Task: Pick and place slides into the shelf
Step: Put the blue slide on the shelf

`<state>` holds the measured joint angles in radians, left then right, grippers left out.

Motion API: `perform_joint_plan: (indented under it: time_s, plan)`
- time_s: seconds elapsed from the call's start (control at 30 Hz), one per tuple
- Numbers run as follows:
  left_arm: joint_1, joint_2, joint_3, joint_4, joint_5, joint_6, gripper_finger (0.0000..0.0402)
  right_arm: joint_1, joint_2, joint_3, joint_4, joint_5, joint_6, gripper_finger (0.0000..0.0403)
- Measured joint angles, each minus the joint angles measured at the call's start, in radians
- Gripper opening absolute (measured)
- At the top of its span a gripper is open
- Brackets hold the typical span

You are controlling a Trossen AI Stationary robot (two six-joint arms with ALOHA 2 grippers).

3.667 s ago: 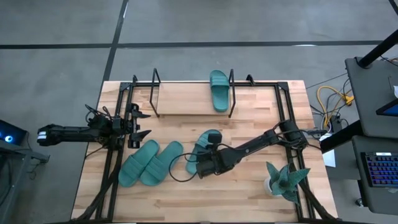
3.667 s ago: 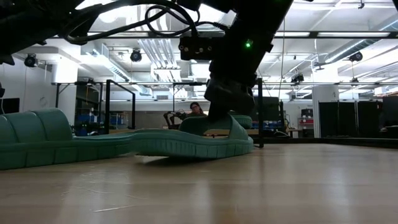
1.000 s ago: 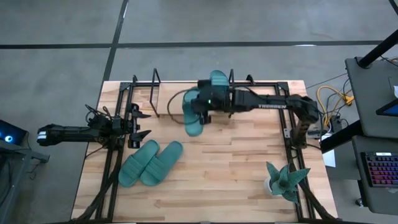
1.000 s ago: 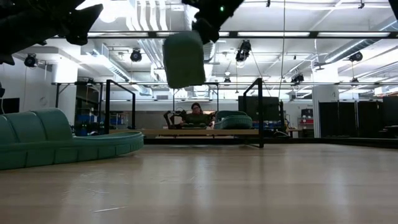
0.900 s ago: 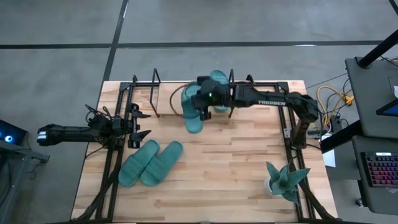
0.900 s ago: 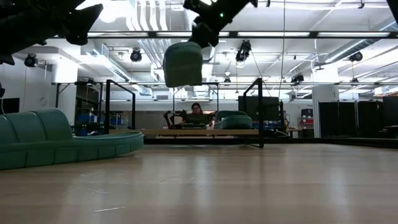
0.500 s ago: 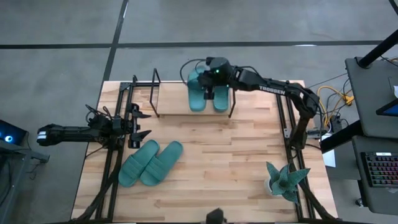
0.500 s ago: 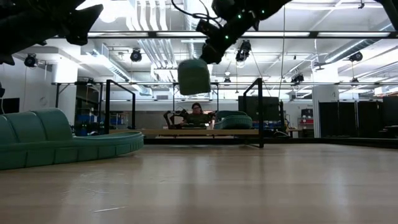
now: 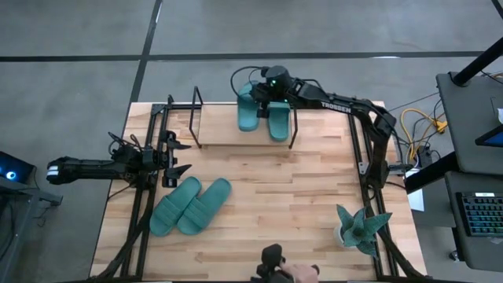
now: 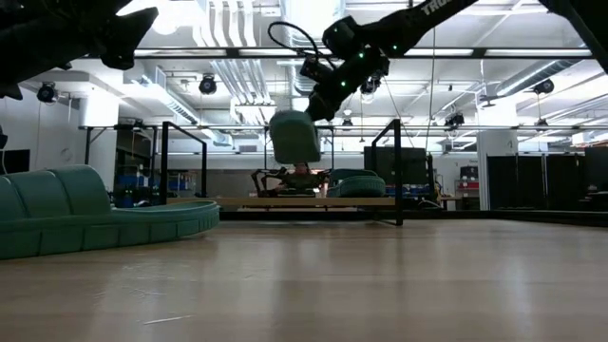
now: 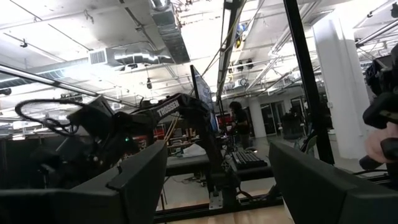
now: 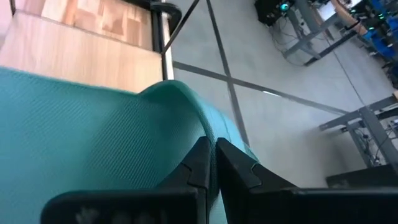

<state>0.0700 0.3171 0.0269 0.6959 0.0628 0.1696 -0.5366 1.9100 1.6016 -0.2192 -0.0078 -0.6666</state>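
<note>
We have the desk [image 9: 267,212], a pale wooden top with visible grain, and at its twelve o'clock edge in the high view stands the shelf [image 9: 224,124]: thin black rods with upright loops around a light board.

One sandal [image 9: 278,119] already lies on the board toward the three o'clock end. Just beside it, on its nine o'clock side, the right jaws [image 9: 262,101] hold a second sandal [image 9: 249,110], clamped on the end toward twelve o'clock. Its long axis runs twelve to six, parallel to its neighbour. In the low view it hangs clear above the board, so we judge the coming move is straight down, with the empty board at nine o'clock left for the others.

Two more sandals [image 9: 189,206] lie side by side at about seven o'clock on the desk, slanting from one toward seven. The left jaws [image 9: 174,157] wait apart at nine o'clock, and we reckon that arm is the nearer to this pair.

The sandals are teal rubber, finely dimpled in the right wrist view, with thick soles and wide arched straps.
</note>
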Motion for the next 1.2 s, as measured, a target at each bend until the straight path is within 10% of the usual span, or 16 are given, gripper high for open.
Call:
perform_joint_plan:
  time_s: [1.2]
  plan:
    - [0.000,0.003,0.000,-0.001,-0.001,0.000,0.0268,-0.062,0.091,-0.005,-0.041,-0.127,-0.010,0.0011]
